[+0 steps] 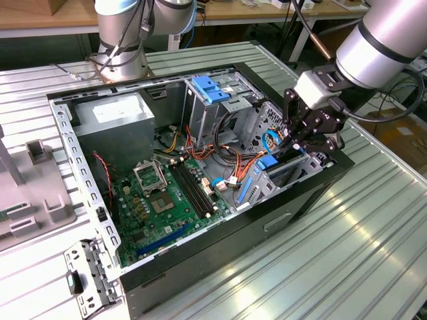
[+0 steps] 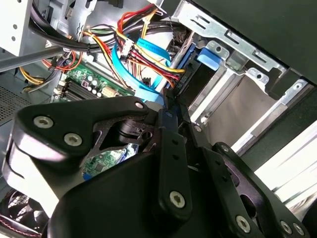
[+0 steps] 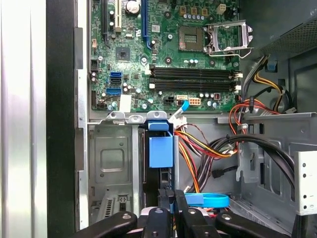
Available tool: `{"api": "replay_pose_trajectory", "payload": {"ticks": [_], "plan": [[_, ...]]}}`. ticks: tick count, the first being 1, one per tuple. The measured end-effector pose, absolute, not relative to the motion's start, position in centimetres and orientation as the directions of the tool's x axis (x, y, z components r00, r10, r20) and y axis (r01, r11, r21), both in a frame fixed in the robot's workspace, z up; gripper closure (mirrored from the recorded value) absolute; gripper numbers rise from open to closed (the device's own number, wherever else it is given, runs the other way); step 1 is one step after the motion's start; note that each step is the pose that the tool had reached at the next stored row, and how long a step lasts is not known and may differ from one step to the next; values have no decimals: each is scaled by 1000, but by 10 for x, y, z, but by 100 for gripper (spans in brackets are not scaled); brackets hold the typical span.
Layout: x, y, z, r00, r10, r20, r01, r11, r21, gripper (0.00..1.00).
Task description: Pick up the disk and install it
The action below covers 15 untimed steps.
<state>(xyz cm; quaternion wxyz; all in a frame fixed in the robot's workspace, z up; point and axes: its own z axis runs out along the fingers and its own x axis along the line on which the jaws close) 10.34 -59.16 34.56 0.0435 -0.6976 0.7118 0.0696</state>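
Disk [image 3: 160, 148] stands edge-on in its bay; exterior view shows its blue rail.

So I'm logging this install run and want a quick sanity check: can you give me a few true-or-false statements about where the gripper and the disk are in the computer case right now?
1. The gripper is over the drive bay at the case's end toward the exterior view's right. True.
2. The disk lies flat on the table outside the case. False: it stands on edge in a bay slot, blue rail showing.
3. The computer case has its side panel off, with the motherboard exposed. True.
4. The processor socket carries a fan cooler. False: the socket is bare.
5. The gripper rests on the grey power supply box. False: it is at the opposite end.
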Motion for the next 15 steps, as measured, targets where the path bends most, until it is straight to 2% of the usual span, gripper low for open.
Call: {"api": "replay_pose_trajectory", "payload": {"ticks": [9, 15], "plan": [[106, -592, 345, -20, -987, -161, -999, 14, 38, 84], [110, -592, 347, -13, -984, -177, -999, 7, 39, 84]]}}
